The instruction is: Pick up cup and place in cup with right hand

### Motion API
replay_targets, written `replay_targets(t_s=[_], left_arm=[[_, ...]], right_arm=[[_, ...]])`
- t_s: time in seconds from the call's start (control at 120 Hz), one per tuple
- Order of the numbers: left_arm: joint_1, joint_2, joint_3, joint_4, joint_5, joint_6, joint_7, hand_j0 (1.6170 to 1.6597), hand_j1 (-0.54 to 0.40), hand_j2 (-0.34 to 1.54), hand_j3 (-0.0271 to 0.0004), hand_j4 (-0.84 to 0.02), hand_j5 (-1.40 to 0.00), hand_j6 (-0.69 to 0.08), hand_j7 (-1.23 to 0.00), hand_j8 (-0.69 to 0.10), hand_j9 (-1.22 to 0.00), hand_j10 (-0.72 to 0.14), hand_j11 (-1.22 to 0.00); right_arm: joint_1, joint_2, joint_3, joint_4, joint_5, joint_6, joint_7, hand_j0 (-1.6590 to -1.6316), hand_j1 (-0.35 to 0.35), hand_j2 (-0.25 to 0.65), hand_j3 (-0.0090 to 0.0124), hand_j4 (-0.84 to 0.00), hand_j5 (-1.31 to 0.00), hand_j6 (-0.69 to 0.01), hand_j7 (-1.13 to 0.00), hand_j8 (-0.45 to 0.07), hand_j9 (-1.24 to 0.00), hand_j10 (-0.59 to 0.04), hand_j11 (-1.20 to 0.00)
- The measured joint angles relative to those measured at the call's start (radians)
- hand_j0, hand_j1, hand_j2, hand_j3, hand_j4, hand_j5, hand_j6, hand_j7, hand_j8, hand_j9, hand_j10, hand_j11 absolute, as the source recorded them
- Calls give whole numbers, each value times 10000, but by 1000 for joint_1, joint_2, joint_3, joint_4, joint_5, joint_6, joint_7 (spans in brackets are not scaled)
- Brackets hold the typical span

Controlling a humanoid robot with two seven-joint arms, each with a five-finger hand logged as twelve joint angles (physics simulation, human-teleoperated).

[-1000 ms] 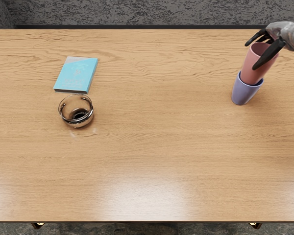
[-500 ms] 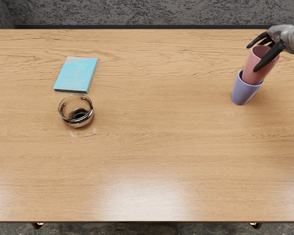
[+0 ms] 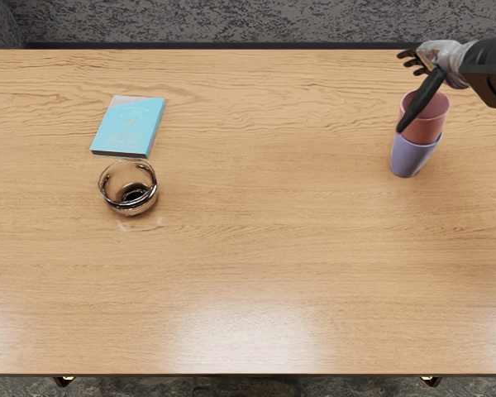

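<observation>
Pink cup [image 3: 427,126] is sitting in the purple cup [image 3: 411,156], base down inside, upper part and rim sticking out the top. The two are approx in line w/ each other, on the wood table [image 3: 248,240] toward its far RH corner. My R hand [image 3: 448,59] is up at the far side of the stack, arm in from R edge of view. Fingers [image 3: 412,62] are spread, pointing L, no grip on anything. Thumb [image 3: 418,100] hangs down across the L side of the pink cup's rim; can't tell if it's touching or just in front.

Other stuff, L half of table: light-blue book [image 3: 129,126] lying flat, cover up, nearer the back edge. Clear glass bowl [image 3: 129,200] upright just on the near side of it, dark reflections inside.
</observation>
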Motion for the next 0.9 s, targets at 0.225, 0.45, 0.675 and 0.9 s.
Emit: replay_targets(t_s=[0.225, 0.45, 0.675, 0.9], left_arm=[[0, 0, 0, 0, 0, 0, 0, 16581, 3490, 0, 0, 0, 0, 0, 0, 0, 0, 0, 0], [0, 0, 0, 0, 0, 0, 0, 16581, 3490, -1, 0, 0, 0, 0, 0, 0, 0, 0, 0], [0, 0, 0, 0, 0, 0, 0, 16581, 3490, -1, 0, 0, 0, 0, 0, 0, 0, 0, 0], [0, 0, 0, 0, 0, 0, 0, 16581, 3490, -1, 0, 0, 0, -1, 0, -1, 0, 0, 0]], right_arm=[[28, 77, 7, 2, 35, 62, 0, -16578, -3365, 14, 0, -157, -192, -130, -178, -92, -189, -94, -183], [52, 145, 29, 14, 158, 266, 0, -16580, -3452, 7, 0, -66, -66, -63, -59, -46, -64, -41, -62], [-32, 164, 191, 105, 459, 473, 0, -16580, -3479, 2, 0, -30, -23, -32, -20, -23, -22, -19, -21], [-399, 129, 488, 330, 564, 497, 0, -16581, -3487, 1, 0, -12, -8, -12, -7, -9, -7, -7, -7]])
